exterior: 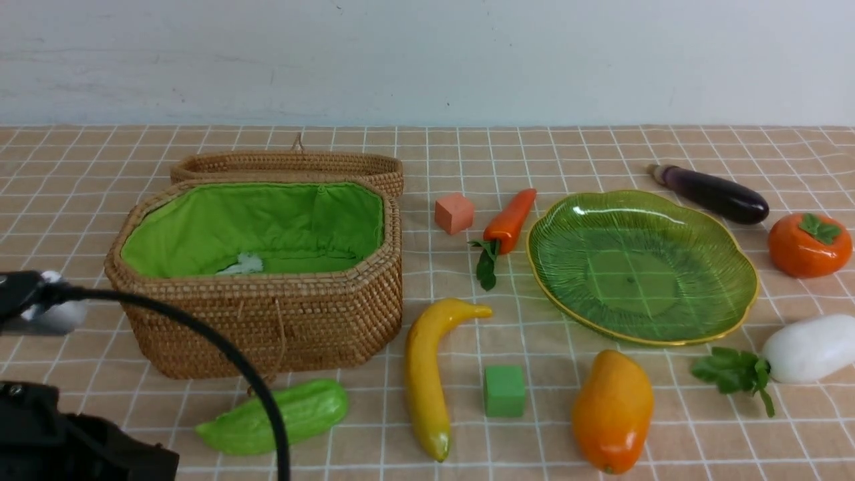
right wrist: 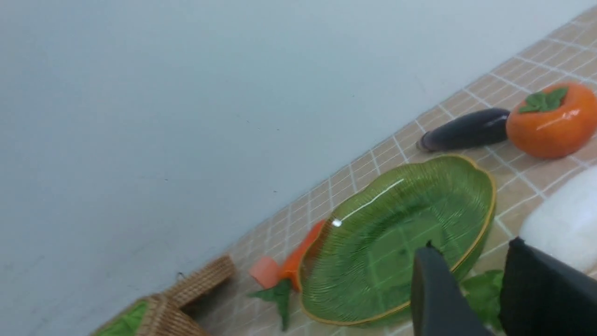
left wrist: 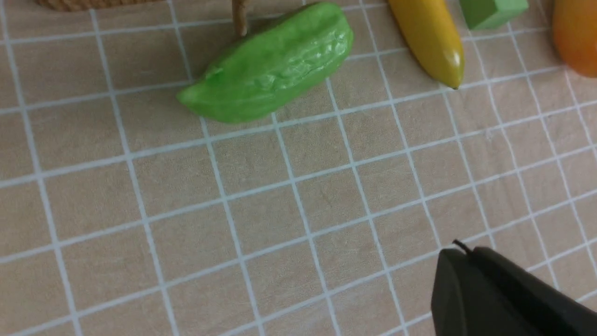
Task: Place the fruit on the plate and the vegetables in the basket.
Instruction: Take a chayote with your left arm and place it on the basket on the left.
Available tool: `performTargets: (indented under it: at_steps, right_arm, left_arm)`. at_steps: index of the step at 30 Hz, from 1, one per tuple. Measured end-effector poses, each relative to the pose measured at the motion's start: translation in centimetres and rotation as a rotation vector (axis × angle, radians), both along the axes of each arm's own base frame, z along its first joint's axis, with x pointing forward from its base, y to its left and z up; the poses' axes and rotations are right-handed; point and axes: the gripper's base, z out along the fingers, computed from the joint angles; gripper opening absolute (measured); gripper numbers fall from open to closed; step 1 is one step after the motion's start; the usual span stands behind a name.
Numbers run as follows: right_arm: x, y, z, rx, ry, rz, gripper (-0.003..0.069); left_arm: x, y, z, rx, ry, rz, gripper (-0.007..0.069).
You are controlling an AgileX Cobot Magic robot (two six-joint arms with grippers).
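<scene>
**Glossy toy produce lying loose, nothing gripped**

All seven pieces are lying on the table point(exterior: 80, 187); none is sitting on the plate point(exterior: 641, 267) or in the basket point(exterior: 267, 321), whose lid is lying open behind it. The gourd point(exterior: 274, 415) is resting just in front of the basket, nearest the left arm point(exterior: 40, 427). The banana point(exterior: 427, 374) and mango point(exterior: 611, 409) are lying on the plate's near side. The carrot point(exterior: 511, 220) is lying just left of it, the eggplant point(exterior: 715, 192) beyond it, and the persimmon point(exterior: 808, 244) and radish point(exterior: 811, 347) to its right.

The pieces are looking hard, shiny and probably light, so they are likely to slip. Each is best taken across its thick middle, the short way. The radish and carrot want holding by the body, not the soft leaves. The plate is looking like glass, so fruit wants lowering gently.

The right arm's fingers point(right wrist: 438, 298) are showing the jaws standing apart and holding nothing. The left fingers are showing pressed together, so those jaws stand closed.
</scene>
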Motion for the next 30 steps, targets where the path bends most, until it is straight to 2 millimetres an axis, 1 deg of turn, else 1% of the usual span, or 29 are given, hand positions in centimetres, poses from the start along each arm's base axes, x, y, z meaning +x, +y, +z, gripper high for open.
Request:
performTargets:
  at_steps: [1, 2, 3, 4, 5, 6, 7, 8, 9, 10, 12, 13, 15, 16, 18, 19, 20, 21, 22, 23, 24, 26, 28, 29, 30]
  right_arm:
    - [-0.3, 0.2, 1.0, 0.031, 0.027, 0.025, 0.0199]
    - [-0.6, 0.4, 2.1, 0.026, 0.058, 0.058, 0.0180]
    - [-0.8, 0.6, 2.6, 0.007, 0.104, 0.091, 0.0163]
    - [-1.2, 0.9, 4.4, -0.055, 0.133, 0.149, 0.0137]
    - [-1.7, 1.1, 5.7, -0.112, 0.156, 0.188, 0.0125]
    - [-2.1, 1.5, 7.6, -0.208, 0.205, 0.277, 0.0098]
    - [-2.6, 1.6, 8.9, -0.274, 0.222, 0.324, 0.0088]
    - [-3.1, 1.9, 10.7, -0.372, 0.254, 0.420, 0.0070]
    - [-3.3, 1.9, 11.0, -0.387, 0.252, 0.425, 0.0070]
    - [-3.7, 2.1, 12.7, -0.474, 0.270, 0.518, 0.0058]
    - [-4.6, 2.2, 15.2, -0.619, 0.271, 0.645, 0.0051]
    - [-4.6, 2.2, 15.4, -0.627, 0.262, 0.649, 0.0051]
    - [-5.1, 2.1, 16.6, -0.699, 0.233, 0.697, 0.0051]
    - [-5.2, 2.1, 17.1, -0.739, 0.203, 0.719, 0.0051]
    - [-5.2, 2.1, 17.4, -0.778, 0.167, 0.731, 0.0051]
    - [-5.2, 2.1, 17.4, -0.780, 0.164, 0.732, 0.0051]
    - [-5.1, 2.1, 17.5, -0.792, 0.148, 0.728, 0.0051]
    - [-5.1, 2.1, 17.5, -0.793, 0.147, 0.728, 0.0051]
    - [-5.1, 2.1, 17.5, -0.793, 0.143, 0.726, 0.0051]
    - [-5.0, 2.1, 17.6, -0.795, 0.138, 0.725, 0.0052]
    - [-5.0, 2.1, 17.6, -0.795, 0.135, 0.722, 0.0053]
    - [-5.0, 2.1, 17.6, -0.795, 0.133, 0.721, 0.0056]
    - [-5.0, 2.1, 17.6, -0.796, 0.133, 0.721, 0.0058]
    - [-5.0, 2.1, 17.6, -0.796, 0.133, 0.721, 0.0058]
    - [-5.0, 2.1, 17.6, -0.797, 0.134, 0.722, 0.0059]
  left_arm:
    - [0.4, -0.1, 0.1, 0.024, 0.005, -0.027, -0.0013]
    - [0.9, -0.2, 0.1, 0.047, 0.013, -0.055, -0.0013]
    - [1.2, -0.3, 0.2, 0.064, 0.015, -0.077, -0.0013]
    - [1.8, -0.5, 0.0, 0.084, 0.027, -0.098, -0.0013]
    - [2.1, -0.6, 0.0, 0.093, 0.031, -0.106, -0.0013]
    - [2.7, -0.7, -0.3, 0.111, 0.044, -0.117, -0.0013]
    - [3.1, -0.7, -0.5, 0.124, 0.052, -0.122, -0.0013]
    - [3.7, -0.8, -1.0, 0.145, 0.061, -0.128, -0.0013]
    - [3.8, -0.8, -1.0, 0.150, 0.063, -0.131, -0.0013]
    - [4.7, -0.8, -1.9, 0.190, 0.083, -0.151, -0.0013]
    - [5.7, -1.0, -3.1, 0.245, 0.102, -0.209, -0.0013]
    - [5.9, -1.0, -3.3, 0.251, 0.107, -0.215, -0.0013]
    - [6.5, -1.3, -4.1, 0.285, 0.106, -0.277, -0.0013]
    - [7.0, -1.7, -4.7, 0.322, 0.080, -0.354, -0.0010]
    - [7.6, -2.7, -5.3, 0.373, 0.016, -0.471, 0.0021]
    - [7.6, -2.8, -5.4, 0.374, 0.018, -0.475, 0.0021]
    - [7.9, -3.7, -5.6, 0.411, -0.057, -0.560, 0.0073]
    - [8.0, -3.8, -5.6, 0.415, -0.063, -0.568, 0.0080]
    - [8.2, -4.1, -5.6, 0.428, -0.101, -0.590, 0.0113]
    - [8.7, -4.5, -5.7, 0.449, -0.163, -0.614, 0.0192]
    - [9.1, -4.8, -5.9, 0.460, -0.197, -0.620, 0.0248]
    - [9.7, -4.9, -6.3, 0.483, -0.224, -0.635, 0.0348]
    - [10.4, -5.0, -7.3, 0.529, -0.229, -0.681, 0.0454]
    - [10.4, -5.0, -7.4, 0.529, -0.226, -0.682, 0.0454]
    - [10.7, -5.1, -8.0, 0.563, -0.231, -0.730, 0.0494]
